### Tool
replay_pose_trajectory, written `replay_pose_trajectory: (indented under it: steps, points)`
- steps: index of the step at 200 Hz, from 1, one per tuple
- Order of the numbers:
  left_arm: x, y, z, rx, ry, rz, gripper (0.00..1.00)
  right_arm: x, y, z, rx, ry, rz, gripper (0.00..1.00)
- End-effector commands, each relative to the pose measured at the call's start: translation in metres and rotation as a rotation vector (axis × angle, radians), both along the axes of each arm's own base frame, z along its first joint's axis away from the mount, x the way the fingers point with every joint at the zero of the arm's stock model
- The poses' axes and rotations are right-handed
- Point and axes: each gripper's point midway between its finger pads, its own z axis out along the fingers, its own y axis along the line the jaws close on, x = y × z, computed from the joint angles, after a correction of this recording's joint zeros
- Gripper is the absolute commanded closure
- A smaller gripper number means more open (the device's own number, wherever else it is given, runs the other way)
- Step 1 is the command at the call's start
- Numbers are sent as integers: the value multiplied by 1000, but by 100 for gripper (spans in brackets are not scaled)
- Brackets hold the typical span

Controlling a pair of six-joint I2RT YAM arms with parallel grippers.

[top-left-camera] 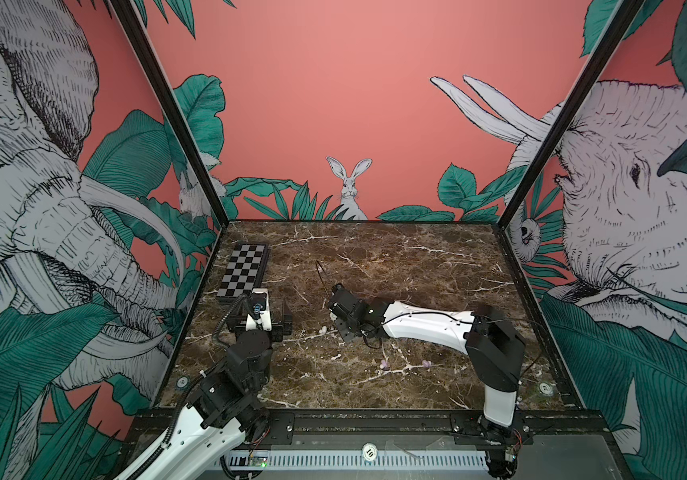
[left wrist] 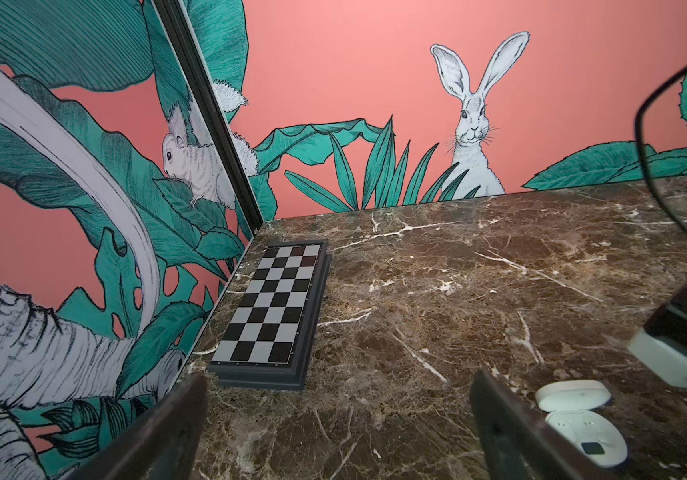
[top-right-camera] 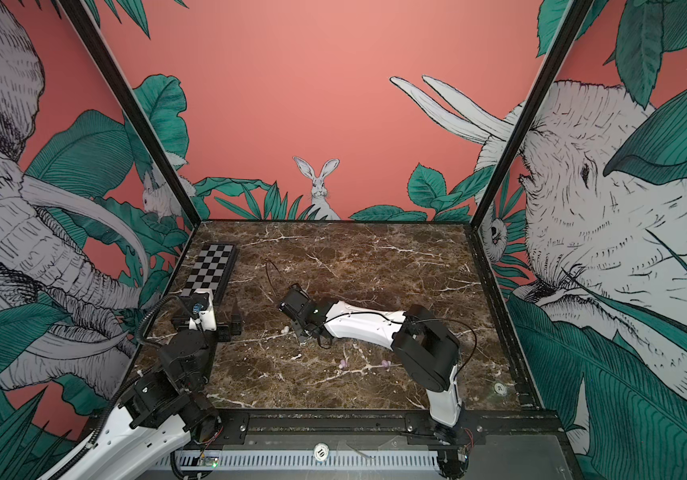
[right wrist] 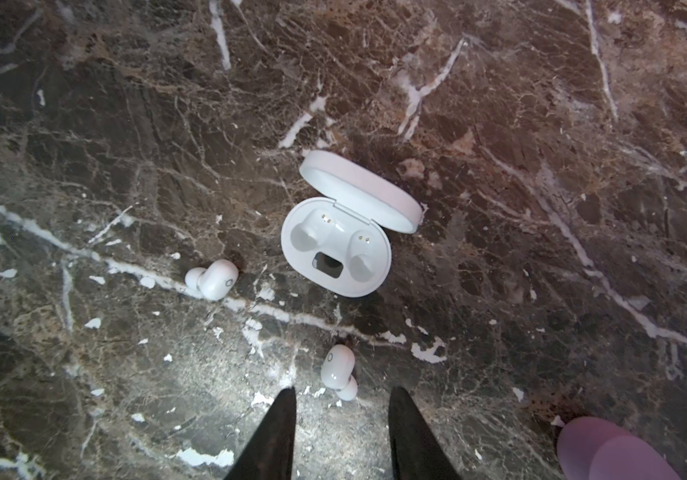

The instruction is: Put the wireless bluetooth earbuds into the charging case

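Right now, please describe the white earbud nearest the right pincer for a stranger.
On the marble table lies an open white case. Of two white earbuds near it, it is the earbud right at the tips of the right pincer; the other earbud lies farther away.

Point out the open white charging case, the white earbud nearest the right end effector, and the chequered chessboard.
Open white plastic charging case (right wrist: pixel 333 239): right wrist view, base between sockets.
Glossy white earbud (right wrist: pixel 337 371): right wrist view, rounded body.
Chequered chessboard (left wrist: pixel 271 307): left wrist view, board centre.
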Motion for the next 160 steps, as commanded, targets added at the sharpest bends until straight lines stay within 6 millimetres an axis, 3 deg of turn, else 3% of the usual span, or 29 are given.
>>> replay_pose_trajectory:
  steps: [1,50,160]
  points:
    - [0,3,3,-10,-21,15,1,1,0,-4,-21,4,-28,65]
    - [-1,5,5,-16,-29,17,1,-1,-1,-11,-24,28,-57,70]
    - [-1,5,5,-19,-29,15,1,-11,0,-27,-12,80,-88,70]
